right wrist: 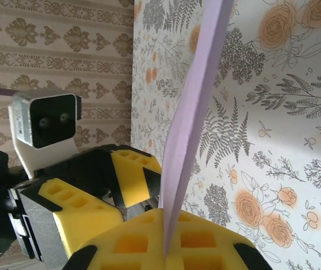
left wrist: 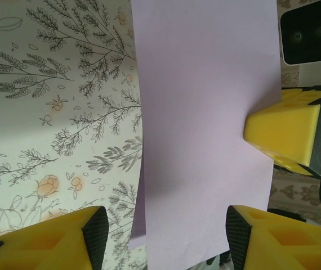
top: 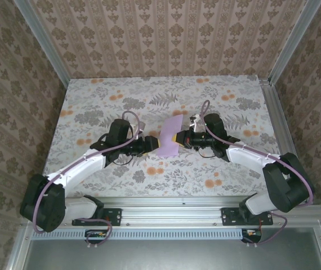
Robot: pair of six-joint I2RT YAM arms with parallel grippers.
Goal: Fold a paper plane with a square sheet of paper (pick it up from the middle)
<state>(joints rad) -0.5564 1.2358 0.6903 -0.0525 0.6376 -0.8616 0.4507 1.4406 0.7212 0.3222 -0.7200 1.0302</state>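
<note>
Lilac paper sheet (top: 170, 139), smooth, gently bowed

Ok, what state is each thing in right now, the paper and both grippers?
sheet of paper: raised off the table, clamped at one edge, apparently folded once.
right gripper: shut on the sheet of paper.
left gripper: open, fingers either side of the sheet, not gripping it.

Worktop (top: 93, 107): pale surface, grey fern and leaf print, scattered orange roses. Walls (top: 166, 34) on three sides: beige damask wallpaper in vertical stripes. Aluminium posts (top: 42, 42) along wall joins, left and right. Silver rail (top: 166, 205) across near edge. Slotted grey cable duct (top: 166, 234) just below rail. Plain grey panel (top: 166, 256) lowest.
</note>
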